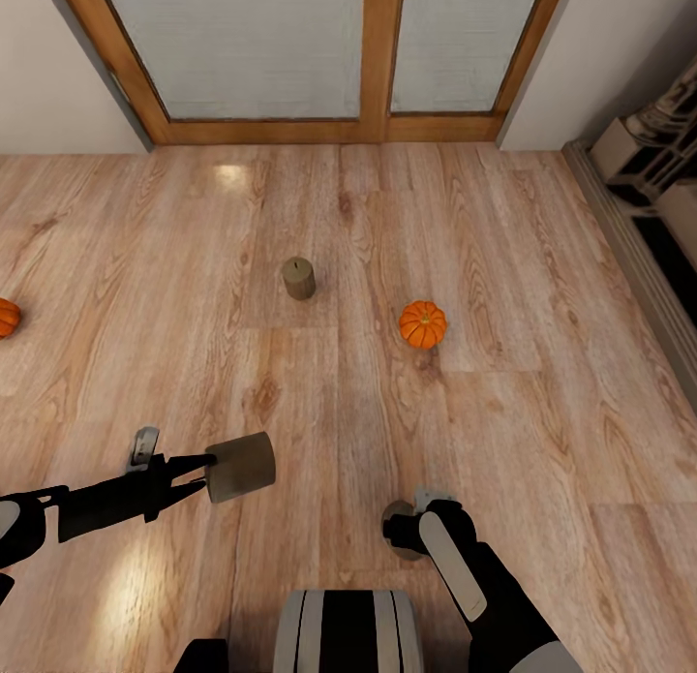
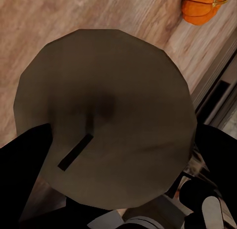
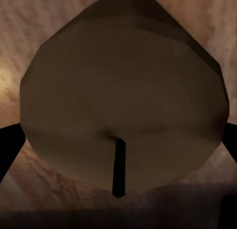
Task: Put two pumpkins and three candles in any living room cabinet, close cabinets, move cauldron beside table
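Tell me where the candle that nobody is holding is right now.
In the head view the free candle stands upright on the wooden floor, in front of the wood-framed glass doors, left of the nearer pumpkin.

Grey-tan candles (image 1: 299,278) with black wicks, ribbed orange pumpkins (image 1: 423,324), on a pale wood-grain floor (image 1: 542,363).
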You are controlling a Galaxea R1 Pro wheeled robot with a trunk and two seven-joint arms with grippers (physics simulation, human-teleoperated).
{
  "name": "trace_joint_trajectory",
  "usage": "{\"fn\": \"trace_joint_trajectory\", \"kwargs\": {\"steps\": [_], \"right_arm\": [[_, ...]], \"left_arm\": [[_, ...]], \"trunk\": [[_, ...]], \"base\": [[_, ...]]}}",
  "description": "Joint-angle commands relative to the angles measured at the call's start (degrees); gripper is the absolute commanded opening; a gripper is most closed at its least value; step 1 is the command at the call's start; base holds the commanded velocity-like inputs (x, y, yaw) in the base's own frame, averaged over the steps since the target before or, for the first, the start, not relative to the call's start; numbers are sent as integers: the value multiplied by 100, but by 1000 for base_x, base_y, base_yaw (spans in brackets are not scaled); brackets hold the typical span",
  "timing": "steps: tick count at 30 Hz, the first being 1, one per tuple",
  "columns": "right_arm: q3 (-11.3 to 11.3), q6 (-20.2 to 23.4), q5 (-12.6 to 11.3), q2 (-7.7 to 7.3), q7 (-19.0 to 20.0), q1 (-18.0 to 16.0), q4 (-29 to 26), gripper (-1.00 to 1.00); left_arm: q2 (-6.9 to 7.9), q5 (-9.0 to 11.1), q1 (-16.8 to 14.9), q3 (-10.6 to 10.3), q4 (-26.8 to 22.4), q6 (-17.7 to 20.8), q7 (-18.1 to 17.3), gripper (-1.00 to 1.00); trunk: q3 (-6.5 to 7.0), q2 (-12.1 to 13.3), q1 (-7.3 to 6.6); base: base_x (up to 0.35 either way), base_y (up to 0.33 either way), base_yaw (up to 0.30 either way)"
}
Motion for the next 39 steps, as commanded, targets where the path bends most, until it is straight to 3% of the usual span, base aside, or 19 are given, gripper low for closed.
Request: {"fn": "trace_joint_trajectory", "kwargs": {"steps": [1, 6, 22, 23, 34, 39], "right_arm": [[6, 10, -46, -1, -61, -3, -5, 100], [9, 8, -46, -1, -61, -4, -5, 100], [9, -172, -37, -1, -52, -4, -5, 100], [9, -173, -37, -1, -49, -3, -5, -100], [9, -173, -54, 1, -43, -1, 4, -100], [9, -173, -55, 5, -43, -4, 4, -100]], "left_arm": [[0, 69, -2, 5, -4, 16, 59, -100], [0, 67, -2, 5, -4, 16, 59, -100], [0, 72, -2, 5, -4, 16, 59, -100], [0, 72, -2, 5, -4, 16, 59, -100], [0, 72, -2, 5, -4, 16, 59, -100], [0, 72, -2, 5, -4, 16, 59, -100]], "trunk": [[-3, -1, -1], [-70, -5, 7], [-70, -5, 7], [-70, -5, 7], [-70, -5, 7], [-3, -1, -1]], "base": [[0, 0, 0], [0, 0, 0], [0, 0, 0], [0, 0, 0], [0, 0, 0], [0, 0, 0]]}}
